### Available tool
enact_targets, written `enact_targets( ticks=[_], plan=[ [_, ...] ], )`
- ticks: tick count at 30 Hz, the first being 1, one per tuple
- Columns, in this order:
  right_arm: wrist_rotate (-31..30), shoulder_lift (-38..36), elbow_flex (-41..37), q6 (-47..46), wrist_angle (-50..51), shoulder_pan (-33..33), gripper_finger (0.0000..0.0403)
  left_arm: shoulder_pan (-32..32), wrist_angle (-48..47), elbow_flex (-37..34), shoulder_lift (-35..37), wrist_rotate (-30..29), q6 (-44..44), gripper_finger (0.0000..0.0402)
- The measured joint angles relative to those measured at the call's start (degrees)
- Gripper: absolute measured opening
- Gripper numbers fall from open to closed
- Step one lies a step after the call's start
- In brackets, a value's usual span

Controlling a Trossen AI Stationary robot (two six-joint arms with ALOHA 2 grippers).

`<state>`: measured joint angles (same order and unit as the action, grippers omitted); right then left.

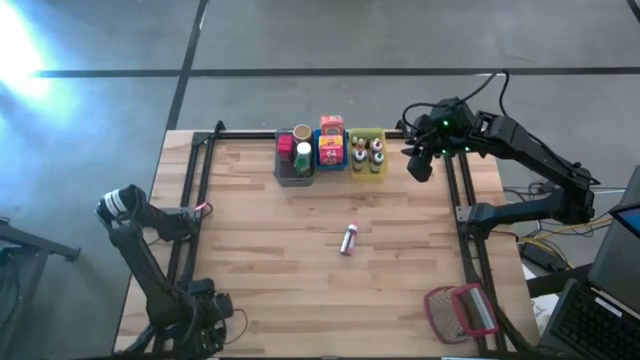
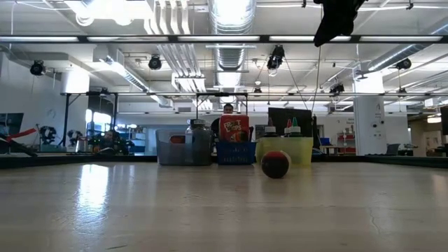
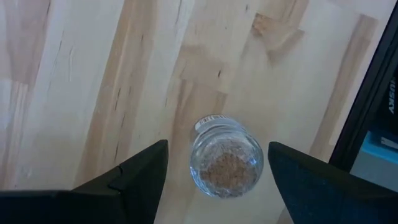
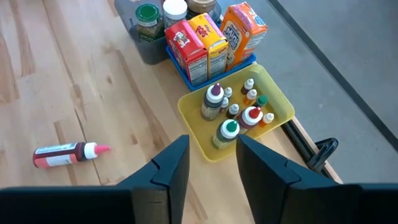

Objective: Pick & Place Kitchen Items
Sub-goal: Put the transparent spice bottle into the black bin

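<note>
Our right gripper [image 4: 208, 165] hangs high over the far right corner of the surface [image 1: 300, 270], jaws parted with a narrow gap and nothing between them. Just below and ahead of them sits the yellow bin [image 4: 273, 93], packed with small bottles [image 4: 231, 112] wearing green, red, purple and white caps. Touching it on the far side is the blue bin [image 4: 186, 73] holding upright boxes [image 4: 208, 40] in red, yellow and orange. Beyond that stands the grey bin [image 4: 146, 50] with jars [image 4: 148, 15], one green-lidded and one white-lidded.

Our left gripper [image 3: 217, 171] is low over the left edge of the surface, near the black frame rail [image 1: 190, 215]. Its jaws stand wide apart, one on each side of a small clear jar [image 3: 227, 158] with brownish contents; the jar stands on the wood, and we see a gap between it and each jaw.

Well apart from both grippers, a small bottle with a pink cap [image 1: 348, 239] lies on its side near the middle of the surface. At the near right corner rests a red-framed mesh object [image 1: 460, 312].
</note>
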<state>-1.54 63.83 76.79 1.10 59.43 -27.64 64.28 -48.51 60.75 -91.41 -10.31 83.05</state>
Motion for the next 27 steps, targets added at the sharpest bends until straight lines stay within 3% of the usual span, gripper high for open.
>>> enact_targets(
  ticks=[21,27],
  plan=[
    [0.0,0.0,0.0,-0.01,0.01,0.0,0.0186,-0.1,1.47,-0.02,-2.85,1.79,-0.31,0.028],
    [0.0,0.0,0.0,-0.01,0.01,0.0,0.0198,-0.22,1.42,-0.02,-2.87,1.79,-0.31,0.0246]
  ],
)
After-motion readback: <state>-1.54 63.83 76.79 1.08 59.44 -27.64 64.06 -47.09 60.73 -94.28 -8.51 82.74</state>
